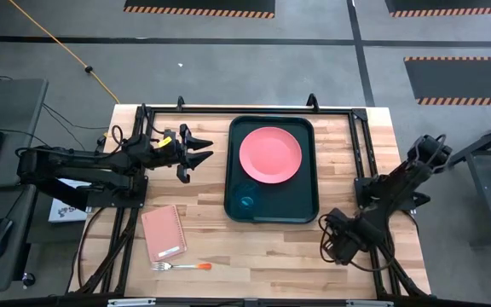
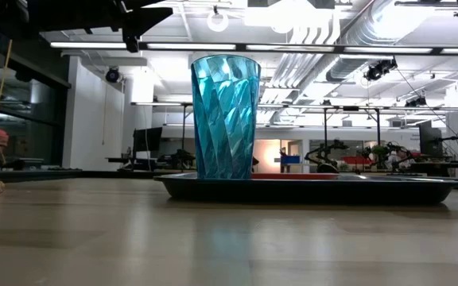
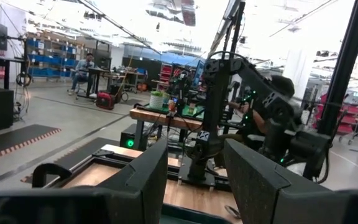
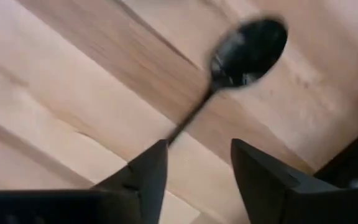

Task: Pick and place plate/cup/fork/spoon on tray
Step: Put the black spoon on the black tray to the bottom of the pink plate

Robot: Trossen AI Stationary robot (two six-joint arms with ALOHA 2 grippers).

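The salmon-pink plate (image 1: 269, 154) lies flat on the dark tray (image 1: 307, 200). The teal cup (image 1: 245, 202) stands upright in the tray's near left corner; it also shows in the low view (image 2: 225, 119). The orange-handled fork (image 1: 181, 266) lies on the table near its front edge. The dark spoon (image 4: 247, 43) lies on the bare wood under my right gripper (image 4: 197, 162), which is open and points down; the arm hides the spoon in the high view. My left gripper (image 1: 201, 154) is open and empty, held level above the table left of the tray. My right gripper stands open over the spoon's handle end (image 4: 178, 130), which runs in beside one fingertip (image 4: 154, 158). I cannot tell whether that finger touches it. The spoon lies flat on the table.
A pink notebook (image 1: 162, 233) lies near the front left, just beyond the fork. A black frame (image 1: 361, 145) runs around the table's edges. The right arm's base (image 1: 399, 183) stands at the table's right side.
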